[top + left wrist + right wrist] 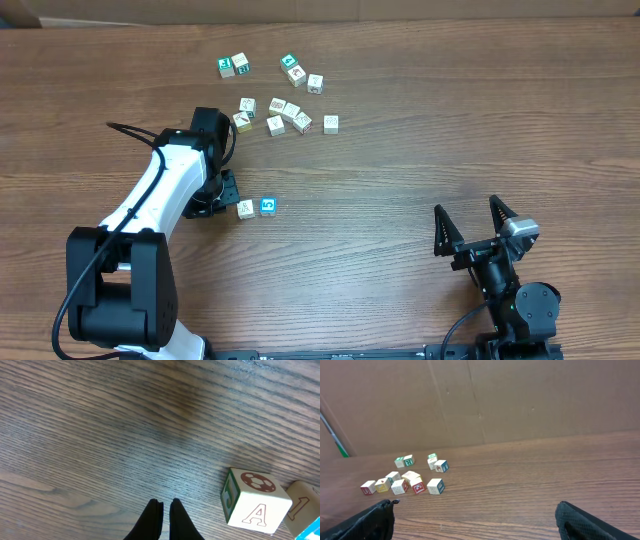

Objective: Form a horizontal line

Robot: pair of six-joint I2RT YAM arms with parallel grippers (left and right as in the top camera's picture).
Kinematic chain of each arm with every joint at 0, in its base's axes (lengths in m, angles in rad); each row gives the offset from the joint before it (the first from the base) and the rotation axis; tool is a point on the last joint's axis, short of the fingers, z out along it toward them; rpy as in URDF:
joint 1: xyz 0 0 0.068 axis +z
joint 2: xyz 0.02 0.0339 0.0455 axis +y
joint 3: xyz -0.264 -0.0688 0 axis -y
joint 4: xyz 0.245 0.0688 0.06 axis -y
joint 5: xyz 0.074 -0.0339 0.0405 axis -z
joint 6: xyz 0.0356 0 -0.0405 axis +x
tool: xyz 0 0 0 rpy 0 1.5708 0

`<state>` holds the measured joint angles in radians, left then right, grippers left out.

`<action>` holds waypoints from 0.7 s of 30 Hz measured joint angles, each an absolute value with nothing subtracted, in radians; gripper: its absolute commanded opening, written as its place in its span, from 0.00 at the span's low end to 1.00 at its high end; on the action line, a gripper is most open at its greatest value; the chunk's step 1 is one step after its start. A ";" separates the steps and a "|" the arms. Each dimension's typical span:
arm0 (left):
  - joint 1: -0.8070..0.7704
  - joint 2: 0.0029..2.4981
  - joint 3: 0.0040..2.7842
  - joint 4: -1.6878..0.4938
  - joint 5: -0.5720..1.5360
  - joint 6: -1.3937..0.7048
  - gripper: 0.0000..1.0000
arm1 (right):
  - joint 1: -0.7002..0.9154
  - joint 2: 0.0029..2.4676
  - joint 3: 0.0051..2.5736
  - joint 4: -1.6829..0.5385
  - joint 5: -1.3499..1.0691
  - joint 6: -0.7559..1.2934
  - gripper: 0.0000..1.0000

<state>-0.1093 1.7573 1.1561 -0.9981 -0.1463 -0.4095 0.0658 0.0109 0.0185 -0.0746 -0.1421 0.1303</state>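
While the left gripper (165, 505) hangs pressed together, seemingly clear of the A cube (255, 502), a swing could skew it. The right gripper (466, 206) idles spread

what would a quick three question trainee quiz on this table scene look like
1. True or false: the blue-faced "5" cube sits beside a whitish cube, apart from the cube cluster farther up the table.
2. The right end effector is: A) open and empty, B) shut on a cube, C) out of view.
3. Fill in: in the left wrist view, that whitish cube shows a soccer ball on one face and the letter ___ on the face below it.

Key: 1 true; 2 A; 3 A
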 measured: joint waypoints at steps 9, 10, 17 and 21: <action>-0.109 1.757 1.156 -0.999 -0.143 -0.410 0.04 | 0.066 0.011 0.019 -0.075 -0.142 0.130 1.00; -0.110 1.757 1.156 -1.000 -0.143 -0.410 0.04 | 0.066 0.011 0.019 -0.074 -0.142 0.130 1.00; -0.109 1.757 1.156 -1.015 -0.143 -0.410 0.04 | 0.066 0.011 0.019 -0.074 -0.142 0.131 1.00; -0.110 1.757 1.156 -1.018 -0.147 -0.410 0.04 | 0.066 0.011 0.019 -0.074 -0.142 0.131 1.00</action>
